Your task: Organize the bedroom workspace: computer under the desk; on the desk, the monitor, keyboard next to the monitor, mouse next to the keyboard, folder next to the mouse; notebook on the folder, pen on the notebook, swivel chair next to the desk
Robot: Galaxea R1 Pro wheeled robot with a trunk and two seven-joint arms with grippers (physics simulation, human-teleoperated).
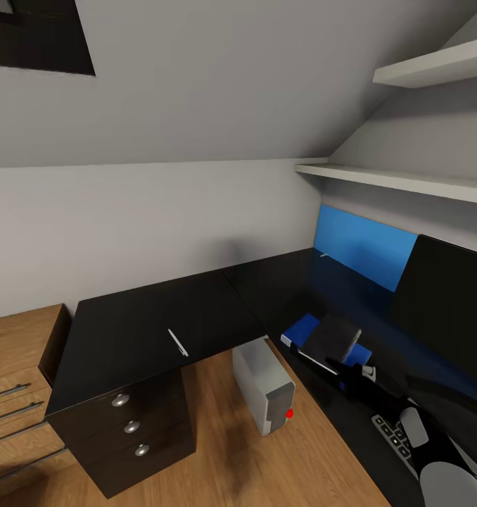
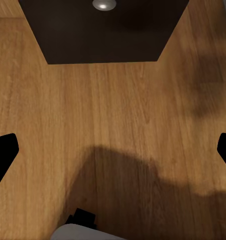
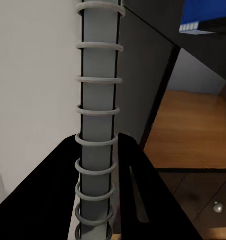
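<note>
My right hand [image 1: 351, 366] is clenched on the notebook [image 1: 331, 338] by its spiral spine, hovering over the blue folder [image 1: 300, 329] on the counter [image 1: 154, 317] for stacking; my left hand [image 2: 113, 150] hangs released; the pen [image 1: 178, 342] waits at 9 o'clock

attic bedroom workspace: sloped ceiling [image 1: 217, 77], l-shaped desk [image 1: 147, 331], wall shelves [image 1: 400, 179].

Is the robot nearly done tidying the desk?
More than halfway. Done: computer under the desk, with monitor, keyboard and blue folder on top. In hand: the right gripper holds the notebook over the folder. Left: set it down, then fetch the pen from the desk's other wing. The chair I can't judge.
</note>
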